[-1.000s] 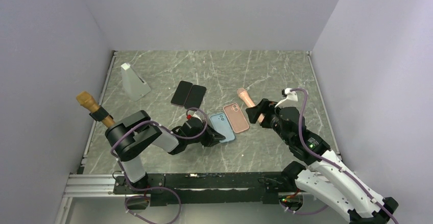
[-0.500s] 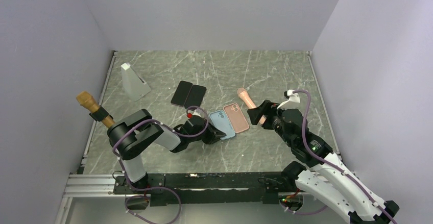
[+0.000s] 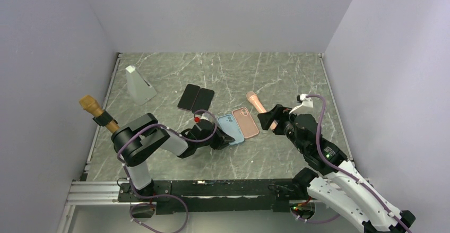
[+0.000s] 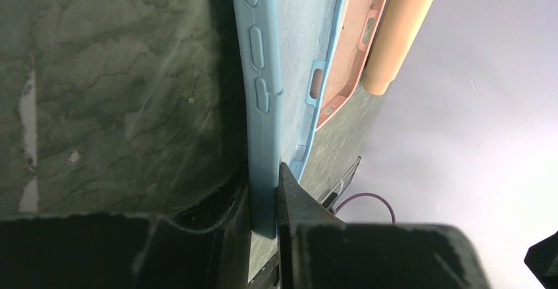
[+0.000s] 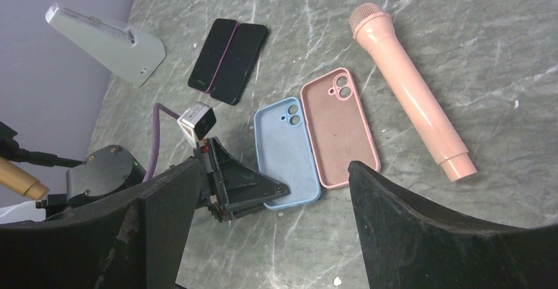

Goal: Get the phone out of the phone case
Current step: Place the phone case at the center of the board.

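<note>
Start at the left gripper (image 4: pixel 266 203): its two dark fingers are clamped on the left long side wall of the blue case (image 4: pixel 263 105). The case is a soft, matte shell with moulded button bumps along its edge.

In the right wrist view the case lies open side up on the marbled grey-green table (image 3: pixel 276 68). Its fuzzy lining and rounded camera cut-out are exposed.

Against its right long edge lies a pink case (image 5: pixel 339 128) of the same shape (also open side up). Just right of that is a smooth pink microphone (image 5: pixel 408 91), a tapered cylinder with a rounded head.

The two phones (image 5: pixel 227 60), flat glossy dark slabs, lie side by side beyond the cases and apart from both.

The right gripper (image 3: pixel 268 117) hangs near the microphone's handle end, jaws spread wide and holding nothing.
</note>
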Robot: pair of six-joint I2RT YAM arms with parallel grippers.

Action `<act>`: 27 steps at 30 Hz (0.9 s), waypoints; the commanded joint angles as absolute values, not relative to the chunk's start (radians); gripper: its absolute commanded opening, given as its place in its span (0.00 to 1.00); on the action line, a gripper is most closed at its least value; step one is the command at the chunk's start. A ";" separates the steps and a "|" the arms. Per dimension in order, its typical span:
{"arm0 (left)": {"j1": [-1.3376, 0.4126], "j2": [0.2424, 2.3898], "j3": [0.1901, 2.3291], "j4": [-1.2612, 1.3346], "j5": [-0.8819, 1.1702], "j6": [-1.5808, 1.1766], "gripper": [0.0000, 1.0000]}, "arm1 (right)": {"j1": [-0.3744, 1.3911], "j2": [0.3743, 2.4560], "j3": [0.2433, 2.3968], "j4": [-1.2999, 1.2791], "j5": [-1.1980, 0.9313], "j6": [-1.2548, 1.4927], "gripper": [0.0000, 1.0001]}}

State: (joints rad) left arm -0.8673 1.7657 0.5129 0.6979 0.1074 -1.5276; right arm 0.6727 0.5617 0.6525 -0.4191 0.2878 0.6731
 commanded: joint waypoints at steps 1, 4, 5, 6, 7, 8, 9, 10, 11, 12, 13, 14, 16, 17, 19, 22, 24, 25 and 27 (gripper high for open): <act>-0.864 1.764 0.521 0.710 0.100 -1.515 0.24 | 0.670 0.551 0.671 -0.433 0.308 0.672 0.86; -0.865 1.761 0.514 0.729 0.107 -1.517 0.34 | 0.670 0.547 0.686 -0.451 0.315 0.668 0.86; -0.864 1.759 0.510 0.736 0.107 -1.519 0.37 | 0.670 0.543 0.690 -0.457 0.318 0.665 0.86; -0.864 1.758 0.507 0.742 0.106 -1.522 0.39 | 0.670 0.539 0.693 -0.460 0.320 0.666 0.86; -0.864 1.757 0.505 0.747 0.107 -1.523 0.41 | 0.670 0.535 0.694 -0.463 0.323 0.666 0.86; -0.864 1.756 0.503 0.749 0.108 -1.524 0.44 | 0.669 0.532 0.696 -0.466 0.325 0.666 0.86; -0.864 1.754 0.503 0.750 0.110 -1.527 0.46 | 0.670 0.527 0.697 -0.468 0.328 0.666 0.86; -0.865 1.752 0.503 0.753 0.113 -1.528 0.49 | 0.670 0.526 0.696 -0.470 0.328 0.666 0.86; -0.867 1.746 0.504 0.754 0.118 -1.527 0.51 | 0.670 0.526 0.698 -0.471 0.328 0.667 0.86; -0.868 1.741 0.506 0.751 0.121 -1.524 0.53 | 0.669 0.526 0.698 -0.472 0.327 0.667 0.86; -0.871 1.736 0.514 0.739 0.124 -1.521 0.55 | 0.670 0.527 0.698 -0.471 0.326 0.669 0.86; -0.874 1.730 0.524 0.721 0.126 -1.516 0.57 | 0.670 0.527 0.697 -0.470 0.324 0.670 0.86; -0.882 1.718 0.543 0.683 0.128 -1.506 0.67 | 0.671 0.530 0.696 -0.467 0.323 0.670 0.86; -0.885 1.713 0.550 0.668 0.131 -1.505 0.74 | 0.669 0.531 0.696 -0.466 0.322 0.670 0.86; -0.891 1.702 0.554 0.650 0.135 -1.511 0.87 | 0.670 0.531 0.698 -0.465 0.322 0.669 0.86; -0.897 1.675 0.550 0.610 0.129 -1.525 0.99 | 0.671 0.528 0.701 -0.470 0.324 0.667 0.86; -0.899 1.660 0.570 0.543 0.139 -1.522 0.99 | 0.669 0.522 0.699 -0.469 0.327 0.667 0.86; -0.900 1.654 0.585 0.506 0.146 -1.520 0.99 | 0.670 0.519 0.698 -0.469 0.327 0.668 0.86; -0.903 1.648 0.625 0.425 0.166 -1.512 0.99 | 0.670 0.515 0.696 -0.471 0.329 0.669 0.86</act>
